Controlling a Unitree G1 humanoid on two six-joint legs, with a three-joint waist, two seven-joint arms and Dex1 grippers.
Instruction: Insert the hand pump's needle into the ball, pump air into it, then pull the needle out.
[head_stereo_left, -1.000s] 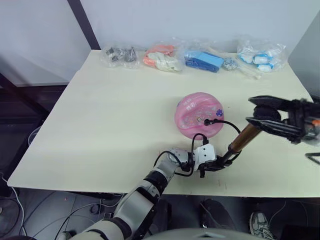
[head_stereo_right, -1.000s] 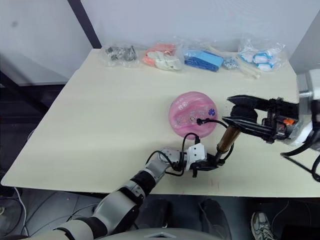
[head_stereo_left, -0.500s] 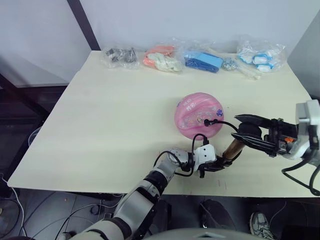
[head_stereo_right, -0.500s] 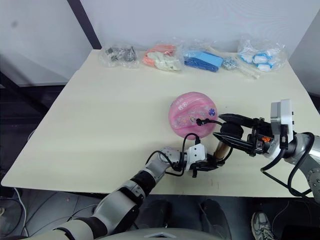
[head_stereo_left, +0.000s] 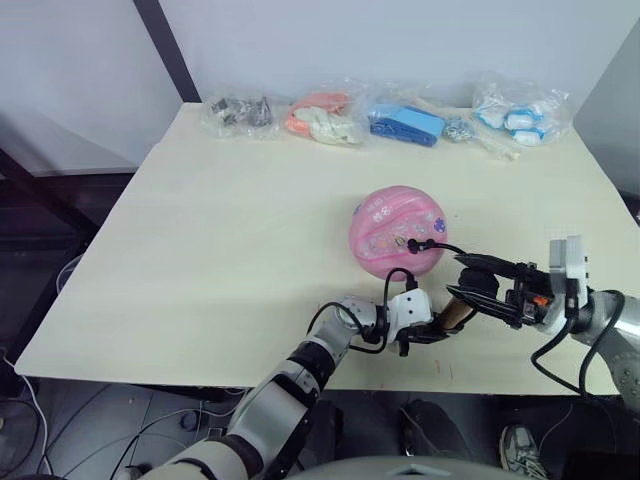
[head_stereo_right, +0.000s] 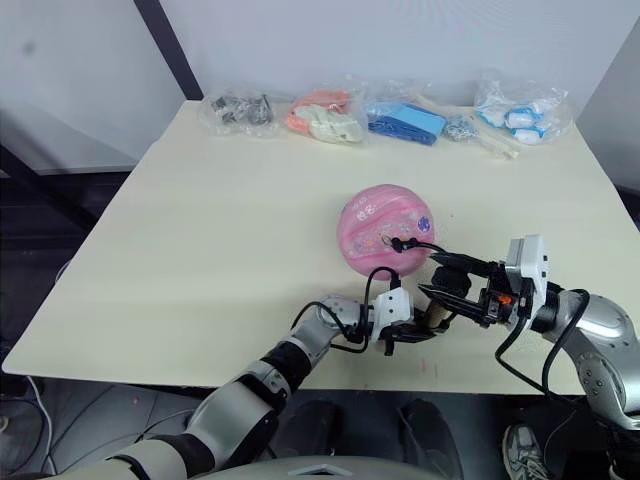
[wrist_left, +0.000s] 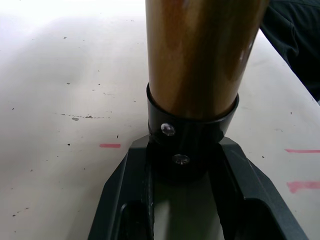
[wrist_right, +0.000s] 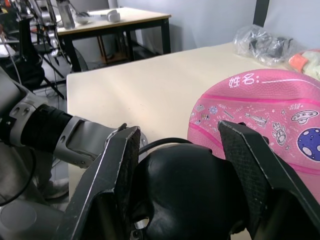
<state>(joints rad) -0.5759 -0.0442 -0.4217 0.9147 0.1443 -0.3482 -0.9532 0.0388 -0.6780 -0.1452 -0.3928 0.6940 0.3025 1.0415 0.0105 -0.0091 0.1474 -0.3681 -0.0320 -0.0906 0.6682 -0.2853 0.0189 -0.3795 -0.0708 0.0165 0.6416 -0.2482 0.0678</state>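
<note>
Left claw (head_stereo_left: 425, 330) grips pump (head_stereo_left: 458, 308) base; right claw (head_stereo_left: 480, 290) clenched on handle. Hard stroke risks yanking needle (head_stereo_left: 412, 243) from ball (head_stereo_left: 397, 230).

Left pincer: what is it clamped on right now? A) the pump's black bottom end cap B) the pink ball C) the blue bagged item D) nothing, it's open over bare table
A: in the left wrist view the left pincer has its fingers closed around the black end cap at the base of the bronze hand pump, standing on the table.
</note>
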